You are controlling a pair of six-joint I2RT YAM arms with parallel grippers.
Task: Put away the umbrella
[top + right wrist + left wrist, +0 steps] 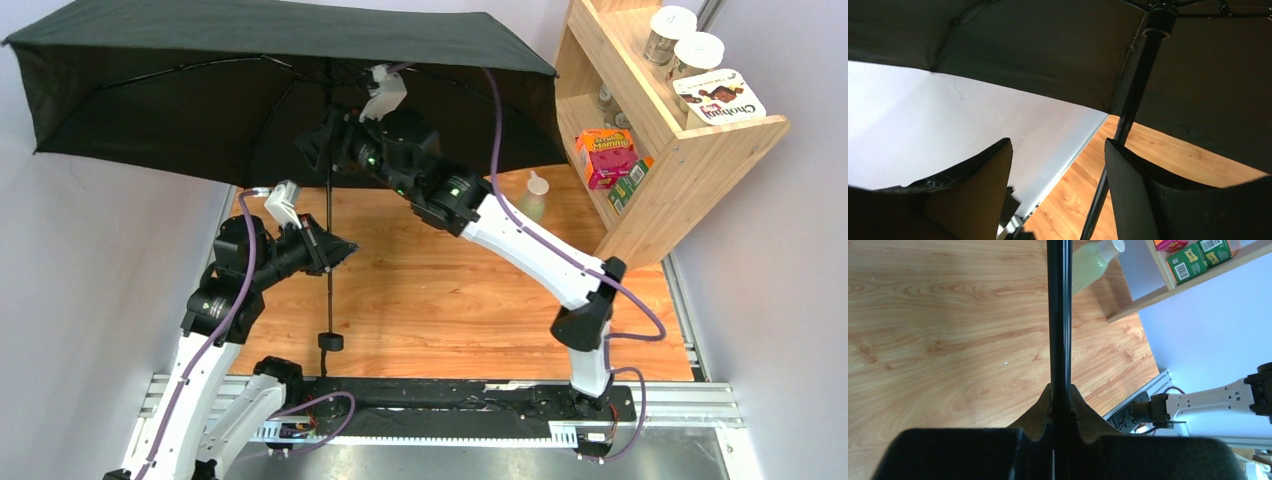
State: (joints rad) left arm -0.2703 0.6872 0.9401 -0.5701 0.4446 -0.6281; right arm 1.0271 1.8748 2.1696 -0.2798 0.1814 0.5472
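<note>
The umbrella is open. Its black canopy (250,80) spreads over the back of the table, and its thin shaft (329,290) hangs down to the knob handle (330,342) just above the wood. My left gripper (340,250) is shut on the shaft at mid height; in the left wrist view (1060,395) the shaft (1059,315) runs up between the pressed pads. My right gripper (315,145) is open, high under the canopy beside the shaft. In the right wrist view (1058,150) the shaft (1133,100) passes next to the right-hand finger (1128,185), below the canopy (1048,45).
A wooden shelf unit (690,150) stands at the back right with cans and boxes of food on it. A bottle of pale green liquid (535,195) stands on the table by the shelf, also seen in the left wrist view (1093,265). A wall runs along the left.
</note>
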